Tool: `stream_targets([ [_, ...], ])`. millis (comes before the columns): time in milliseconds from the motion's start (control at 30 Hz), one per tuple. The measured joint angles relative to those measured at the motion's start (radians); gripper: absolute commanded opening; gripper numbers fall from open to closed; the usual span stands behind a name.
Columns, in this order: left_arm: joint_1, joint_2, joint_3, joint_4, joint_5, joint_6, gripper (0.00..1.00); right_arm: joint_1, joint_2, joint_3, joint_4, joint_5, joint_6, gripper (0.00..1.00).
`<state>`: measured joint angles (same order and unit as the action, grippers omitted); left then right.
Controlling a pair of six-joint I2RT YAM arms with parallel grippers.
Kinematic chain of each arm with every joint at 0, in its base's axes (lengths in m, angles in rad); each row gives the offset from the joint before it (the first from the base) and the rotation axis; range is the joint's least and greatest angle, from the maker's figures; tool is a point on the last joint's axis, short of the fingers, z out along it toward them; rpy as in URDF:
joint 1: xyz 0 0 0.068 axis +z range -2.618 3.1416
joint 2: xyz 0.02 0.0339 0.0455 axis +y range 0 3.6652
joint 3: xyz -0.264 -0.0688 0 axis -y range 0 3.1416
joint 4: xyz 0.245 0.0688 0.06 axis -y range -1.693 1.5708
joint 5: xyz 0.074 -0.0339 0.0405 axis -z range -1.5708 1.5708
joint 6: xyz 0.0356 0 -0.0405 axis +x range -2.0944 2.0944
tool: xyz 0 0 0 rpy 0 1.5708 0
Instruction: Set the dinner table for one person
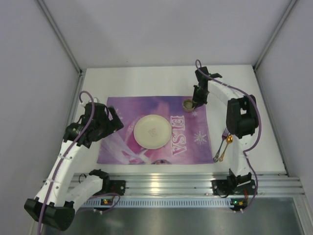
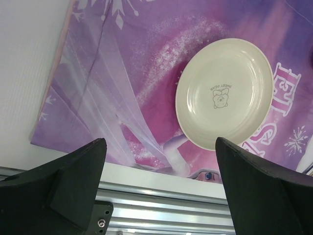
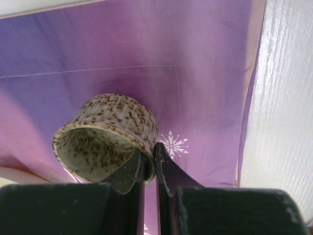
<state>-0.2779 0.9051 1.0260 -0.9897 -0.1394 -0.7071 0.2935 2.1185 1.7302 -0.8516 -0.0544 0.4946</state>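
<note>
Top view. Found the white dinner table (image 1: 146, 81) flat and in the middle of the frame, with a ribbed rail (image 1: 171, 182) along its near edge. Judged it rigid, heavy and fixed: nothing to grip, only to load. Noted a purple placemat (image 1: 122, 110) mid-table, a cream plate (image 1: 152, 131) centred on it, and a fork (image 1: 222, 139) and gold spoon (image 1: 226, 147) just off the mat toward the right edge. Placed the left gripper (image 1: 113, 122) over the mat's left side and the right gripper (image 1: 197, 99) at a speckled cup (image 1: 188, 104) on the mat's far right corner.

Left wrist view. Recorded fingers (image 2: 73, 181) spread wide, holding nothing, above the mat's near edge.

Right wrist view. Recorded fingers (image 3: 168, 171) pinched on the cup's wall, one inside, one outside. Judged the cup hard, glazed and breakable. Cannot tell whether lifted or resting.
</note>
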Motion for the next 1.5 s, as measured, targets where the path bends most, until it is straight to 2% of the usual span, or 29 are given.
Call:
stream_targets([
  [133,0.0,0.001,0.0,-0.002,-0.004,0.003,0.99,0.0,0.008,-0.002,0.01,-0.007,-0.001,0.04],
  [233,0.0,0.003,0.001,-0.003,-0.008,0.007,0.98,0.0,0.019,-0.005,0.026,-0.021,-0.003,0.21],
  [267,0.0,0.005,0.003,-0.005,-0.008,0.011,0.98,0.0,0.02,-0.012,0.033,-0.026,-0.004,0.33],
  [367,0.0,0.023,0.02,-0.006,-0.01,0.023,0.98,0.0,0.02,-0.021,0.039,-0.04,-0.011,0.5],
  [400,0.0,0.027,0.024,-0.005,-0.01,0.025,0.98,0.0,0.02,-0.021,0.041,-0.043,-0.013,0.55],
  [467,0.0,0.04,0.036,-0.006,-0.011,0.029,0.98,0.0,0.02,-0.021,0.047,-0.05,-0.023,0.57],
  [667,0.0,0.08,0.071,0.001,-0.005,0.03,0.98,-0.005,-0.024,-0.033,0.038,-0.055,-0.026,0.62],
  [767,-0.002,0.1,0.078,0.019,0.011,0.029,0.98,-0.023,-0.165,-0.116,0.035,-0.057,-0.03,0.64],
  [900,-0.044,0.13,0.079,0.047,0.014,0.013,0.98,-0.108,-0.446,-0.28,0.027,-0.071,-0.031,0.64],
  [1000,-0.141,0.16,0.079,0.076,-0.008,-0.009,0.98,-0.2,-0.61,-0.43,0.016,-0.052,-0.026,0.63],
  [1067,-0.225,0.192,0.084,0.092,-0.033,-0.027,0.98,-0.24,-0.664,-0.532,0.016,-0.038,-0.018,0.63],
  [1233,-0.338,0.285,0.097,0.129,-0.051,-0.068,0.98,-0.257,-0.647,-0.783,0.002,-0.042,-0.002,0.6],
  [1500,-0.352,0.292,0.095,0.148,-0.066,-0.097,0.98,-0.257,-0.634,-0.841,0.012,-0.036,0.006,0.57],
])
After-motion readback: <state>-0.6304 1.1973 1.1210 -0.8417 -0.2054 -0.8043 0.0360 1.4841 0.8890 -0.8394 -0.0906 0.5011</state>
